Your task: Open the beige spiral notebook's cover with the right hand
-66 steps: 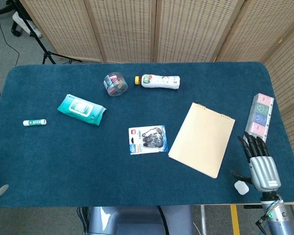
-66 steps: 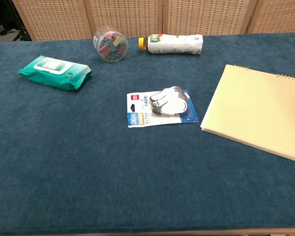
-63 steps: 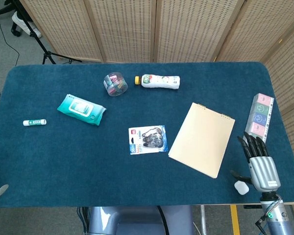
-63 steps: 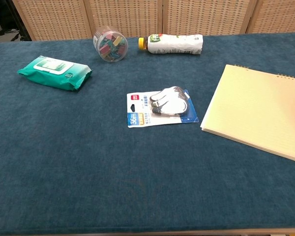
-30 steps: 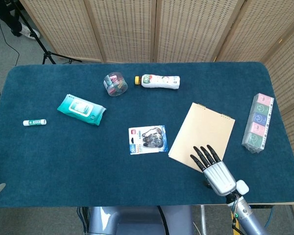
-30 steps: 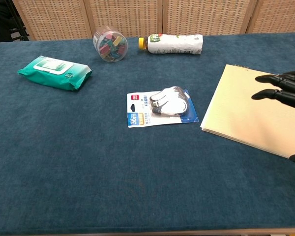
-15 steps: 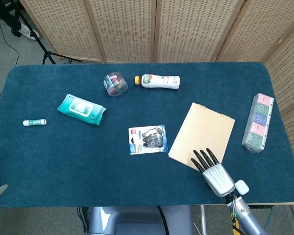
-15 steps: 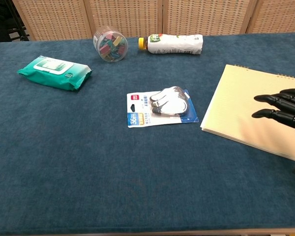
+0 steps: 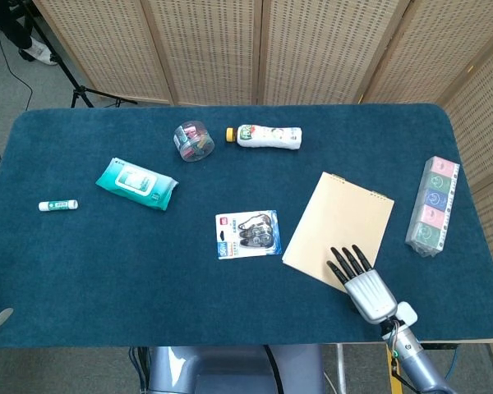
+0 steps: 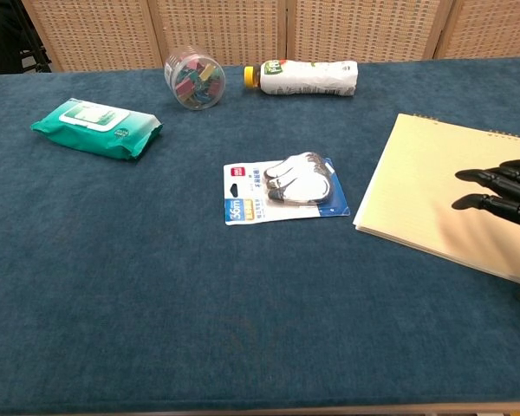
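The blue bench [image 9: 107, 263] carries the beige notebook [image 9: 341, 226] on its right side, lying flat with its cover shut. The right hand [image 9: 368, 289] sits over the notebook's near corner, released, dark fingers [image 10: 494, 178] spread and grasping nothing. A pack of wipes [image 9: 136, 183] lies well apart to the left.
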You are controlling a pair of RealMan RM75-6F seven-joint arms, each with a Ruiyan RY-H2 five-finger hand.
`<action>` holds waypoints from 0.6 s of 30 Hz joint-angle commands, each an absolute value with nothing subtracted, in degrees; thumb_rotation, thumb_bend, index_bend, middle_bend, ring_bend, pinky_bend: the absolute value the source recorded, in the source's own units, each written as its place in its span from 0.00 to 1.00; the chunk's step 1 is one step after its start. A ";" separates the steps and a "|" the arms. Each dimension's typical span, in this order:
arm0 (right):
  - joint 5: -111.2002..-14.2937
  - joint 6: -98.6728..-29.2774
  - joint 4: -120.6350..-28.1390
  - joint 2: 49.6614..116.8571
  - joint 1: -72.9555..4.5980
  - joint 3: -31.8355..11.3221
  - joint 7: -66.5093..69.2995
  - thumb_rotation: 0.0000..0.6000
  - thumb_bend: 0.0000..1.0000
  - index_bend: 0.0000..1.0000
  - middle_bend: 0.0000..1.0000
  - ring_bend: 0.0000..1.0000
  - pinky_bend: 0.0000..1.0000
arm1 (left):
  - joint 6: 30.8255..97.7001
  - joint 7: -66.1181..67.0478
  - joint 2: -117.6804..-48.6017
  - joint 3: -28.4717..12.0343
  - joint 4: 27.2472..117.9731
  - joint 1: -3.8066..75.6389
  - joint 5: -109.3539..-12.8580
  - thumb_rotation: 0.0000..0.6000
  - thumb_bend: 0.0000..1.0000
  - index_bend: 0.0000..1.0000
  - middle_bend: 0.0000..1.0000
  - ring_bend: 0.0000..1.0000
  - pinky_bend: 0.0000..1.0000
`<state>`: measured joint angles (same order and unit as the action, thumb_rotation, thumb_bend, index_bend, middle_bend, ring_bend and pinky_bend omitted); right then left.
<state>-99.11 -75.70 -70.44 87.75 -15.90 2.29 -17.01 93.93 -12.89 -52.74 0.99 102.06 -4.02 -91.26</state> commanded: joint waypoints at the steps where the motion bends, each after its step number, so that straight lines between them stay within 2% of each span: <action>1: -98.98 -75.69 -70.06 87.93 -16.11 2.13 -17.28 1.00 0.14 0.15 0.00 0.00 0.00 | 93.97 -12.82 -52.75 0.96 102.05 -4.03 -91.22 1.00 0.00 0.00 0.00 0.00 0.00; 5: -98.60 -75.52 -69.80 87.91 -16.24 2.10 -17.36 1.00 0.18 0.15 0.00 0.00 0.00 | 93.91 -12.78 -52.74 0.92 102.06 -4.00 -91.13 1.00 0.00 0.00 0.00 0.00 0.00; 15: -97.68 -75.13 -69.07 88.06 -16.61 1.91 -17.85 1.00 0.21 0.15 0.00 0.00 0.00 | 93.85 -12.45 -52.83 0.93 102.18 -3.98 -91.16 1.00 0.00 0.00 0.00 0.00 0.00; 18: -97.45 -74.91 -68.70 88.27 -16.70 1.96 -18.03 1.00 0.25 0.15 0.00 0.00 0.00 | 93.82 -12.41 -52.83 0.92 102.21 -3.98 -91.10 1.00 0.00 0.00 0.00 0.00 0.00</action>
